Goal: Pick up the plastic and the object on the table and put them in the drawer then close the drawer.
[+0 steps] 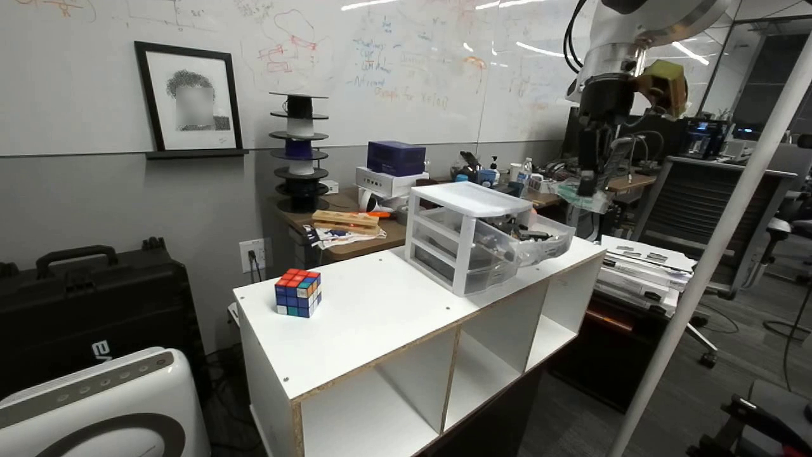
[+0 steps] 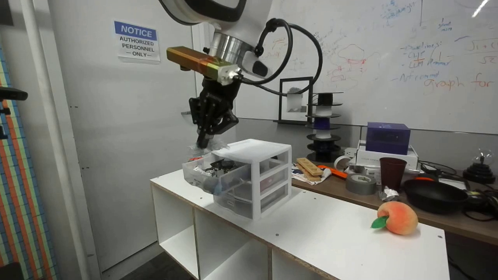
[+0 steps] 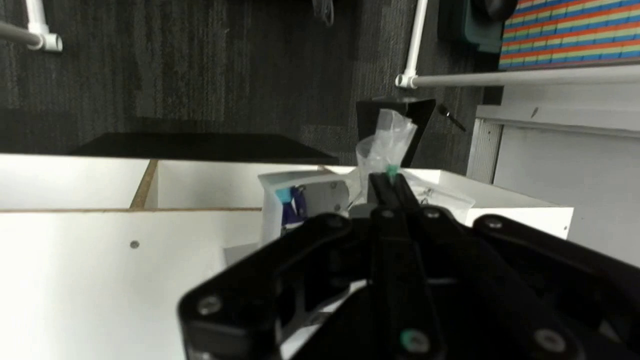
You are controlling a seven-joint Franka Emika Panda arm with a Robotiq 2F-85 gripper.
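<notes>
My gripper (image 1: 587, 184) is shut on a clear crumpled plastic (image 1: 595, 201) with a greenish bit; it hangs above the open drawer's outer end. The grip also shows in an exterior view (image 2: 202, 142) and in the wrist view (image 3: 386, 179), with the plastic (image 3: 392, 135) sticking out past the fingertips. The translucent drawer (image 1: 549, 251) is pulled out of the small chest (image 2: 255, 151) and holds dark and blue bits. The chest stands on the white table (image 1: 368, 304). A Rubik's cube (image 1: 298, 292) lies near one end, a peach with a green leaf (image 2: 398, 218) near the opposite end.
A brown desk (image 2: 342, 196) with tape, a cup, a pan and boxes runs along the back of the table. A white pole (image 1: 710, 254) stands in front. Open cubbies (image 1: 488, 343) lie below the tabletop. The chest's lower drawers (image 2: 233, 204) are pushed in further.
</notes>
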